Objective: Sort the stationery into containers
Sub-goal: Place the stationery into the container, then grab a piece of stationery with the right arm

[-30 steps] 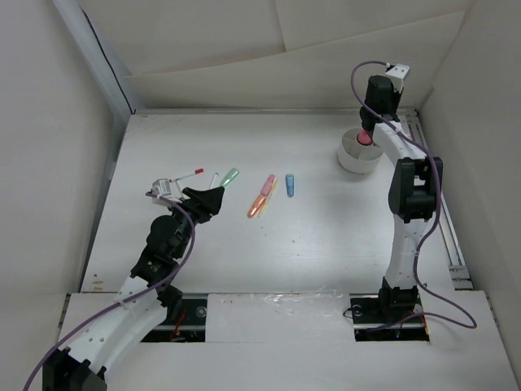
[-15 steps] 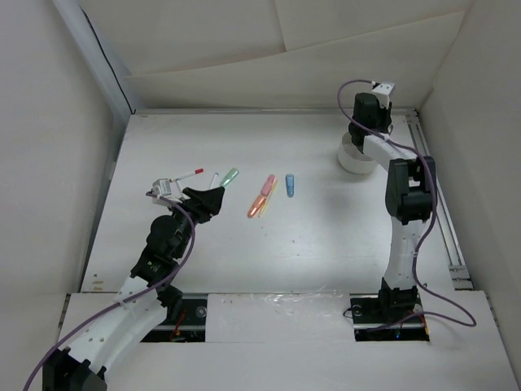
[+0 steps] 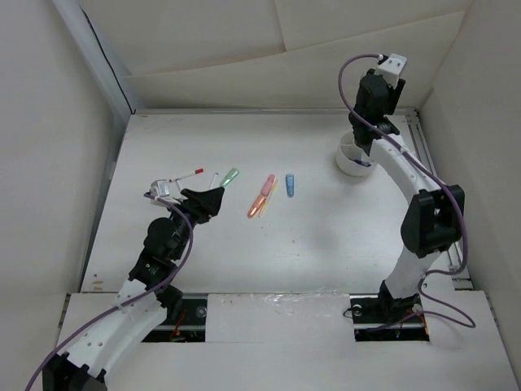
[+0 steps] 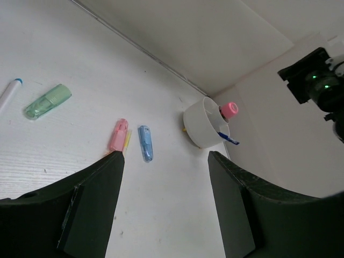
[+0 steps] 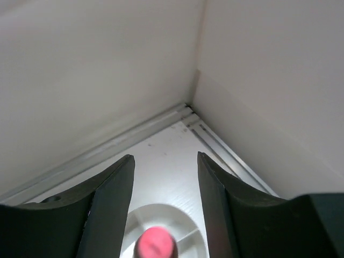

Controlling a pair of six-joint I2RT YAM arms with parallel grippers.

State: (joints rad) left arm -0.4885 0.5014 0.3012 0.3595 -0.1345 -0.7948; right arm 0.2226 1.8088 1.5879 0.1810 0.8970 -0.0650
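Note:
The white divided cup (image 3: 352,160) stands at the back right. A stubby pink-capped item (image 5: 155,243) stands upright in the cup (image 5: 185,216), and a thin dark pen (image 4: 230,140) sticks out of its side. My right gripper (image 3: 364,141) hangs open well above it, and in the right wrist view the gripper (image 5: 164,157) has its fingers apart from the pink cap. On the table lie a green marker (image 3: 230,175), pink and orange markers (image 3: 262,196), a blue marker (image 3: 290,186) and a white pen with a red tip (image 3: 189,173). My left gripper (image 3: 213,195) is open and empty, near the green marker.
White walls close the table at the back and on both sides. A metal rail (image 5: 215,141) runs along the right edge behind the cup. In the left wrist view the green marker (image 4: 47,101), pink marker (image 4: 118,134) and blue marker (image 4: 145,143) lie ahead of my left gripper (image 4: 164,157).
My right gripper has opened and let go of the thin dark pen, which is now in the cup; the right arm has shifted over the cup. The left arm has not moved.

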